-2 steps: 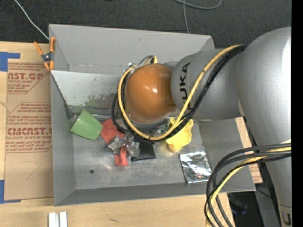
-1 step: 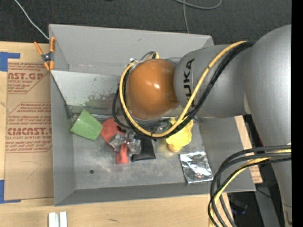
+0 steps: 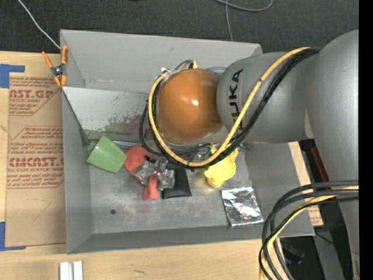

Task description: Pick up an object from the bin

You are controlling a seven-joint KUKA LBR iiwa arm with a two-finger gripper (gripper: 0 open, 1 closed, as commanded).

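- Object [image 3: 136, 158]: red, irregular, on bin [image 3: 116, 214] floor, centre-left of frame.
- gripper [image 3: 156, 177] hidden under the arm; released or clenched, can't tell.
- green block [image 3: 106, 154] just beside its left; yellow thing [image 3: 220, 171], crumpled foil [image 3: 240, 206] further right.

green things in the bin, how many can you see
1. A green block lies at the left of the bin, just left of a red thing. The arm covers the bin's middle, so more may be hidden.
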